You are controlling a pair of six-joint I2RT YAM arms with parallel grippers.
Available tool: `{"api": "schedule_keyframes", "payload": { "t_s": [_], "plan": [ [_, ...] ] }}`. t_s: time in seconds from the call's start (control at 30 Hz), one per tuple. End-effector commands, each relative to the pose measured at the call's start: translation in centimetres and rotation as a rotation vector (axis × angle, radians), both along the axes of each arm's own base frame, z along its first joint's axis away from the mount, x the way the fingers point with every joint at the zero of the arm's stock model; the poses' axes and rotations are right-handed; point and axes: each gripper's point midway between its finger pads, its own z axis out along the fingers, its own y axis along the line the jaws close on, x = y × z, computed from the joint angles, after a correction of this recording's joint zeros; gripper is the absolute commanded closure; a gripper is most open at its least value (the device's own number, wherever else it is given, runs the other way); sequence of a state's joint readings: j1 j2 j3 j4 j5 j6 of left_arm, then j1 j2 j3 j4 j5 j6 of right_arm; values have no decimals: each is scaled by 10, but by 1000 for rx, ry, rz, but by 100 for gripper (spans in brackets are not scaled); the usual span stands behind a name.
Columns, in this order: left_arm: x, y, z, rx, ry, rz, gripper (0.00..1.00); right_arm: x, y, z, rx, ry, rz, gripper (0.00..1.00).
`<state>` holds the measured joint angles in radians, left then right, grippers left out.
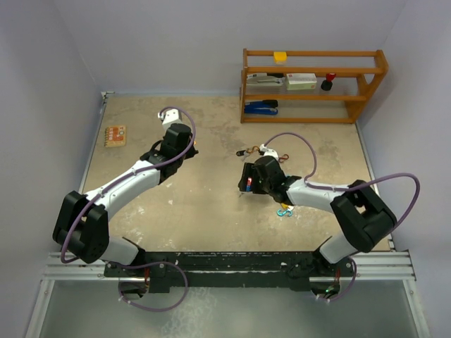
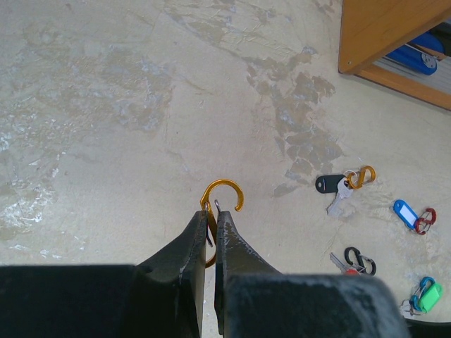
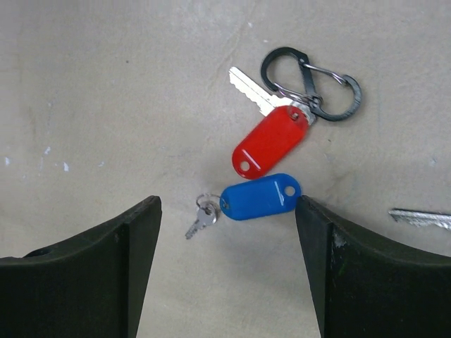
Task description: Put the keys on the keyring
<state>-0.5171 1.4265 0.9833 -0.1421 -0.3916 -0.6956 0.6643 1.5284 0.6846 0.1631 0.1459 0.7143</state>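
My left gripper is shut on a gold S-shaped keyring clip, whose upper hook sticks out past the fingertips well above the table. My right gripper stands open low over a blue-tagged small key. The tag's far end is close to the right finger and the tiny key lies between the jaws. Just beyond lies a red-tagged key on a black carabiner. More keys lie nearby: black tag, blue tag, green tag.
A wooden shelf with a blue stapler and small items stands at the back right. A small orange card lies at the far left. A loose key blade shows at the right edge of the right wrist view.
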Motion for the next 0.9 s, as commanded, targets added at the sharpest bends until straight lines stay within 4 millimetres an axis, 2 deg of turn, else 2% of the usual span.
{"api": "schedule_keyframes", "payload": {
  "t_s": [0.0, 0.27, 0.87],
  "plan": [
    [4, -2, 12, -28, -44, -4, 100, 4, 10, -7, 24, 18, 25, 21],
    [5, -1, 13, -23, -45, -1, 100, 12, 21, -11, 32, 13, 49, 21],
    [5, 1, 12, -18, -46, 5, 100, 11, 44, -16, 81, 41, 120, 23]
  ]
}}
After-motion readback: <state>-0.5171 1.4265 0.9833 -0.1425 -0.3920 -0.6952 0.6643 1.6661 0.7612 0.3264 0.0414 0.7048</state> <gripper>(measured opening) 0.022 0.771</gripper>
